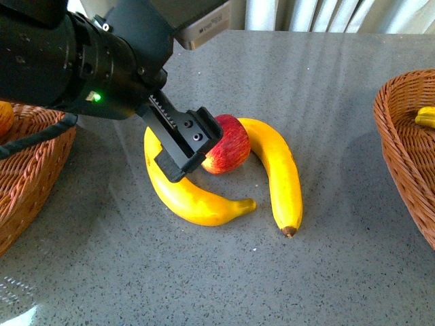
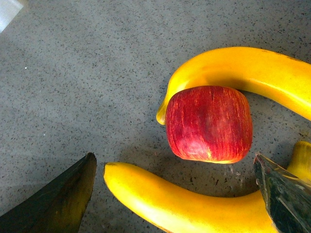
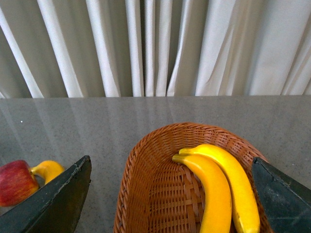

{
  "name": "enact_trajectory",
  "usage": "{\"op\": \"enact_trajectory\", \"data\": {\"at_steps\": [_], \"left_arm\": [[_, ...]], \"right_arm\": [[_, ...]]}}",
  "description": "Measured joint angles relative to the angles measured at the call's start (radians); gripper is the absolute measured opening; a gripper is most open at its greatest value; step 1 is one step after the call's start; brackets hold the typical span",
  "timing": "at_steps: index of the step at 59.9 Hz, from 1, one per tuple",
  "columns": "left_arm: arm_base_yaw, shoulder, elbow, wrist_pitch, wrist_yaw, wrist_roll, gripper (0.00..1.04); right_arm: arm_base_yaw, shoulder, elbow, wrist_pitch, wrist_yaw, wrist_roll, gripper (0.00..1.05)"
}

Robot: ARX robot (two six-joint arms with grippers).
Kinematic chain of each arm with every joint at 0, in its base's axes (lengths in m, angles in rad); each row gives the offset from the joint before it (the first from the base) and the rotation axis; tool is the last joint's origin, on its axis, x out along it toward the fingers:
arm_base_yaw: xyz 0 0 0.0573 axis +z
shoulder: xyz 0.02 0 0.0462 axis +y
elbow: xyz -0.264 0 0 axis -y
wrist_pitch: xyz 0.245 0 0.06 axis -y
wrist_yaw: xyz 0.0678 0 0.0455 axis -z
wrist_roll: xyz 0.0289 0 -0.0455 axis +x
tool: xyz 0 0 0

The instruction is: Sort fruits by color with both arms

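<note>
Red apple [image 1: 228, 144], yellow-streaked, on grey speckled tabletop [image 1: 224, 272]; left gripper [image 1: 185, 146] above and to the left of it.

Apple sits between the left banana [image 1: 190, 193], which curls round the apple's left and front just beside it, and the right banana [image 1: 279, 170], which touches the apple's right side. Left arm [image 1: 75, 61], black, slants down from the apple's upper left. In the left wrist view its fingers [image 2: 58, 204] are spread wide with nothing pinched, and the apple lies just beyond the gap. Left basket [image 1: 27, 170], wicker, well apart to the apple's left. Right basket [image 1: 408, 142], wicker, well apart to the apple's right, holding two bananas [image 3: 218, 189] side by side. Right gripper [image 3: 171, 161] poised over that basket, fingers parted, empty.
</note>
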State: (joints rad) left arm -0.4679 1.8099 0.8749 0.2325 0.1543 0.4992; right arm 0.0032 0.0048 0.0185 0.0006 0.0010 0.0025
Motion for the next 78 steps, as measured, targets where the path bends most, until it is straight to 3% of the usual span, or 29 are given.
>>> {"op": "enact_trajectory", "data": {"at_steps": [45,78], "left_arm": [[-0.053,0.129,0.100,-0.038,0.040,-0.064,0.96],[-0.062,0.235,0.183,-0.045,0.018,-0.078,0.96]], "right_arm": [[0.000,0.000,0.000,0.000,0.000,0.000,0.96],[0.000,0.000,0.000,0.000,0.000,0.000,0.96]]}}
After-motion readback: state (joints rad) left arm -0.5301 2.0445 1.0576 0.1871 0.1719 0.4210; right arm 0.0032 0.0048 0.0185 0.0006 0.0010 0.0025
